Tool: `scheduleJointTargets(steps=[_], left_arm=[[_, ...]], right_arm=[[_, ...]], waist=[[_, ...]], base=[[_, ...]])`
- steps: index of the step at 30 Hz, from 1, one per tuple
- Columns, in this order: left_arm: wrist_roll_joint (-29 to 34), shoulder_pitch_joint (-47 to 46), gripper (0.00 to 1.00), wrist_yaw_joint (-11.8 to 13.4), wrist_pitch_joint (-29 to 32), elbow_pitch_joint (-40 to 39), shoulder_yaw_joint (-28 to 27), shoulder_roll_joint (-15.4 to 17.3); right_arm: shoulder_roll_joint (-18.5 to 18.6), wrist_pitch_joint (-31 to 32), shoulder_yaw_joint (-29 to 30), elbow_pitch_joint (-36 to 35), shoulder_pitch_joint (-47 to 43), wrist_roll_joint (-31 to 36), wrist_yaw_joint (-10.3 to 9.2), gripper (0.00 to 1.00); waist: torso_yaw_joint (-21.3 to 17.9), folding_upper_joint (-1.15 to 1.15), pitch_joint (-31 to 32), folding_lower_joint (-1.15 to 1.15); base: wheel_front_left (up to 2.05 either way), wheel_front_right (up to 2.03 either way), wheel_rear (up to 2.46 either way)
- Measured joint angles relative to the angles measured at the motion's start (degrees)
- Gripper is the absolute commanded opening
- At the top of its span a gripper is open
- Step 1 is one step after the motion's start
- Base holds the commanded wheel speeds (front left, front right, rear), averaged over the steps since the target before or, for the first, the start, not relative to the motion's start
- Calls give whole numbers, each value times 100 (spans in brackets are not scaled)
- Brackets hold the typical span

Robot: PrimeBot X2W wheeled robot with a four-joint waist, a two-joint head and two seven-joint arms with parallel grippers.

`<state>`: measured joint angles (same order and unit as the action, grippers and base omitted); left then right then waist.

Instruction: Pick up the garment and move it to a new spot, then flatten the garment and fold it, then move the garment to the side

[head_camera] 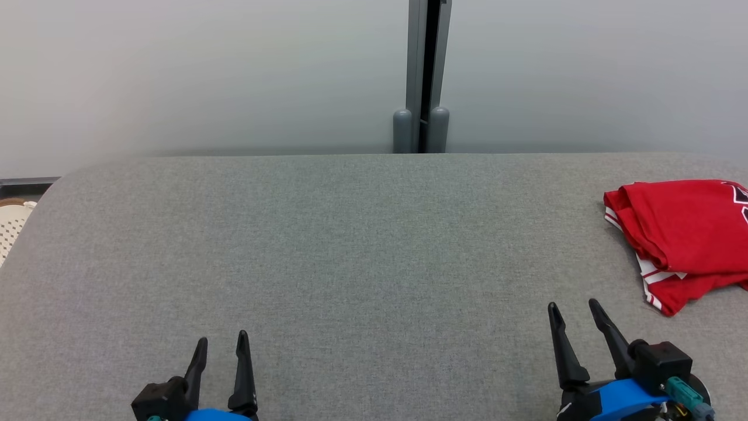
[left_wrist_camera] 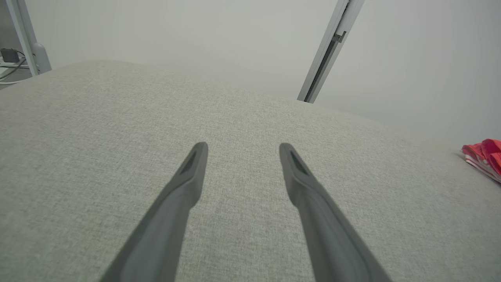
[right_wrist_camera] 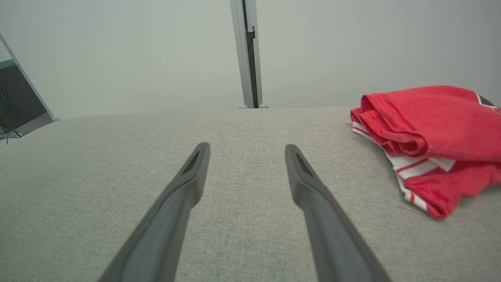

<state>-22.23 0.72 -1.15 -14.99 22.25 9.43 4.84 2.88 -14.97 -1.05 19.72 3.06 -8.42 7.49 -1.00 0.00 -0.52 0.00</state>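
- Nearest my head camera, at about 7 o'clock, I see the left gripper [head_camera: 222, 337]. Its two long dark fingers are spread apart with nothing between them, above the grey woven fabric surface [head_camera: 350, 245].
- At about 5 o'clock is the right gripper [head_camera: 572, 304]. It is also spread and empty, and its fingers lean toward 11 o'clock.
- The folded red garment with white striped trim [head_camera: 684, 234] lies on the fabric surface at 3 o'clock, running off the view's right edge. It is near the right gripper but apart from it, toward that gripper's 1 o'clock.
- In the right wrist view, the garment sits at 2 o'clock of the fingers, with red folds stacked over a striped hem.
- In the left wrist view, it is a small red patch at 3 o'clock, well apart from that gripper.
- A grey metal post [head_camera: 426, 76] stands at 12 o'clock behind the surface, against a pale wall.
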Motion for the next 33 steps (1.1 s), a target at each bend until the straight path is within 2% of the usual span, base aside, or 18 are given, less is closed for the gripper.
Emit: scheduleJointTargets(steps=[7,33], left_arm=[[-67,160,0,10,66,270,35,-13],[-2276,1,0,-188,736,-42,-486,-85]], right_arm=[[-9,80,-10,307,-80,-76,0,0],[-14,737,226,55,-55,-2709,0,0]], waist=[[2,0,-1,1],[23,0,7,1]], base=[[0,0,0],[0,0,0]])
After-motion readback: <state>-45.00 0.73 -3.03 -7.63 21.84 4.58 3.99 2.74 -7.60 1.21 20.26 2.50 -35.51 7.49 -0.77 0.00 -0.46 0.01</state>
